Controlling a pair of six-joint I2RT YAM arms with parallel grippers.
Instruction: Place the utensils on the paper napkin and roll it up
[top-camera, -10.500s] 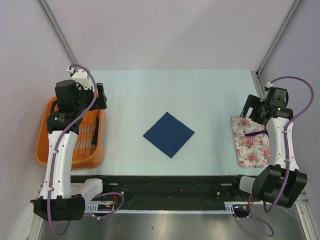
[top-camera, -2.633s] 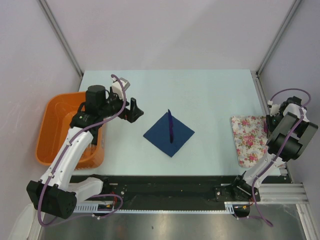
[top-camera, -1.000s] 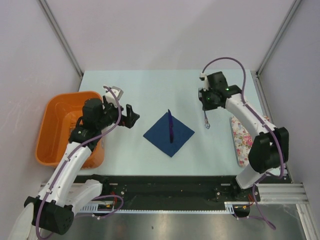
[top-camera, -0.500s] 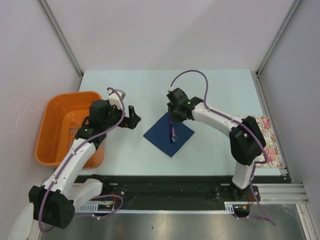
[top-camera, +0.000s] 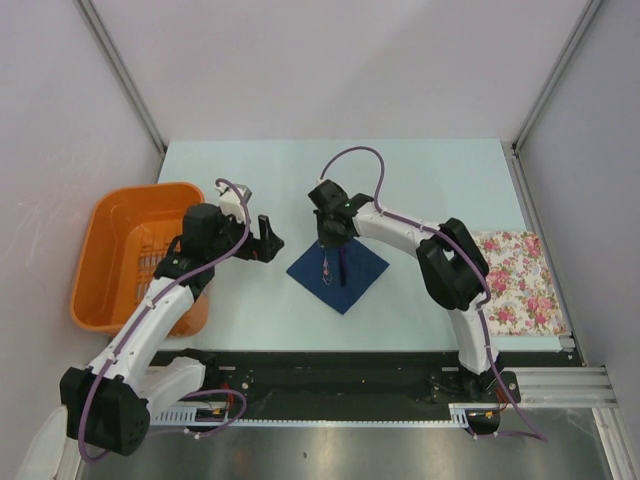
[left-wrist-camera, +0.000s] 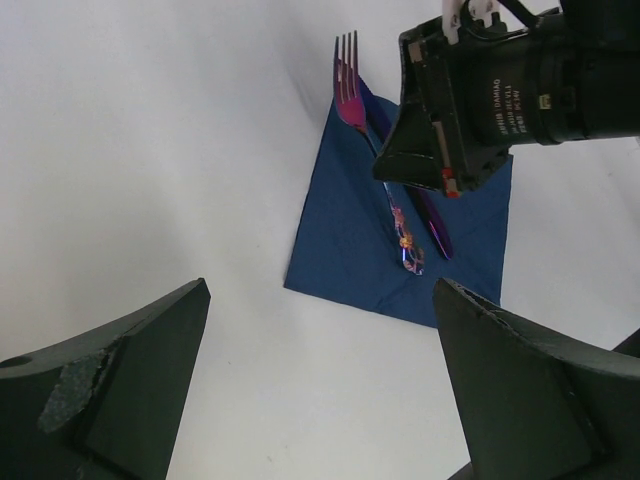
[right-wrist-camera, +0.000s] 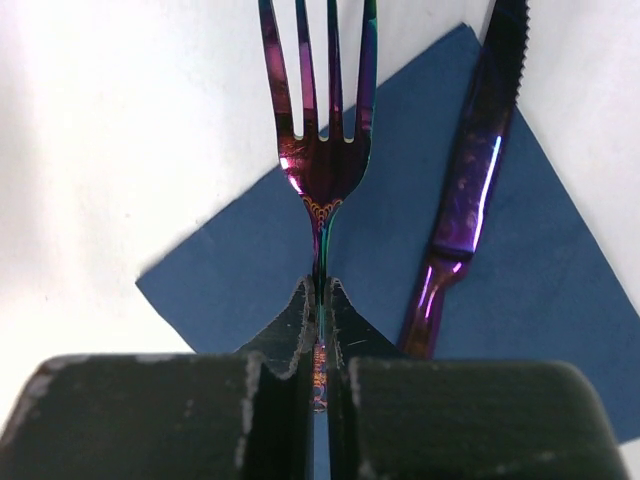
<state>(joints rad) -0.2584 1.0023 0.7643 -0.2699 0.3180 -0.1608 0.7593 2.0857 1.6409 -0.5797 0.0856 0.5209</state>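
Purple knife (right-wrist-camera: 478, 150), serrations only in right-wrist view

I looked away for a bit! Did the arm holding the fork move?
Yes. The right gripper went left, from the flowery cloth to above the blue napkin, carrying the fork.

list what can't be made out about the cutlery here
right wrist view: the shiny purple four-tined fork's handle end is hidden by the right hand's black fingers, as is the purple serrated knife's
left wrist view: the knife's middle is behind the right gripper
top view: both, on the dark navy paper napkin, are too small to tell apart
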